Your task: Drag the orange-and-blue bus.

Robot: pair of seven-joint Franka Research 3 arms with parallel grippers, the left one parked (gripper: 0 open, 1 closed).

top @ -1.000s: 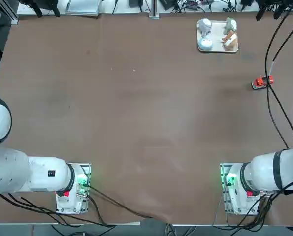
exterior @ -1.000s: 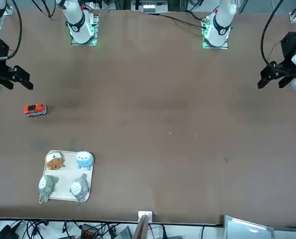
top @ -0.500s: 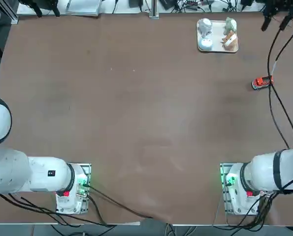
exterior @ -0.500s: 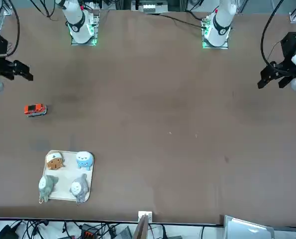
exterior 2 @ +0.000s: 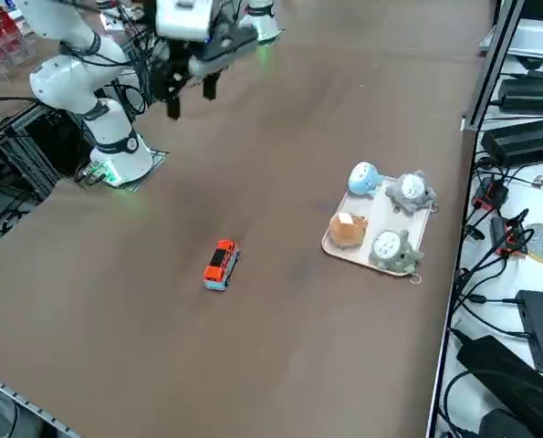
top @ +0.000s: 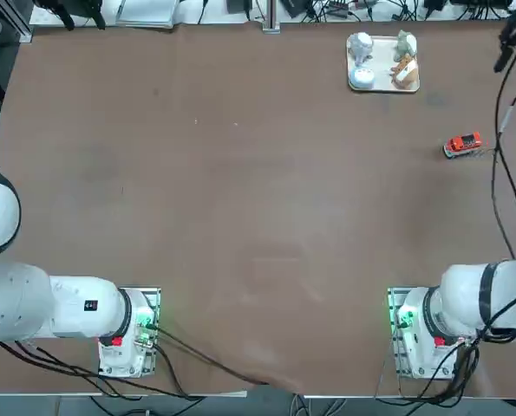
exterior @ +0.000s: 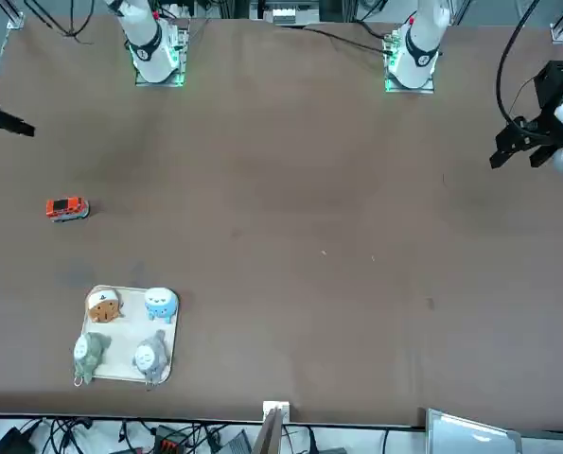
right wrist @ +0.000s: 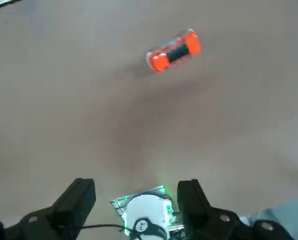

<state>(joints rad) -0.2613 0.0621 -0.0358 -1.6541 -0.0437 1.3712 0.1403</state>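
The orange-and-blue bus (top: pixel 462 145) (exterior: pixel 67 208) (exterior 2: pixel 221 264) (right wrist: pixel 174 51) is a tiny red-orange toy. It stands alone on the brown table near the table's right edge. My right gripper (exterior 2: pixel 192 100) (right wrist: pixel 136 195) hangs high above the table, well apart from the bus, toward my own base. Its two dark fingers (right wrist: pixel 81 197) are spread open with nothing between them. In the front view only a dark tip of the gripper (exterior: pixel 7 122) shows at the picture's left edge.
A small cream tray (top: pixel 382 50) (exterior: pixel 125 333) (exterior 2: pixel 331 245) with several little figurines lies at the table's far right, beyond the bus. The right arm's base (top: pixel 422 334) glows green at the near edge. Cables hang by the table's right edge.
My right gripper has swung away from the bus toward the table's right edge, nearly leaving the front view. The bus has stayed in place.
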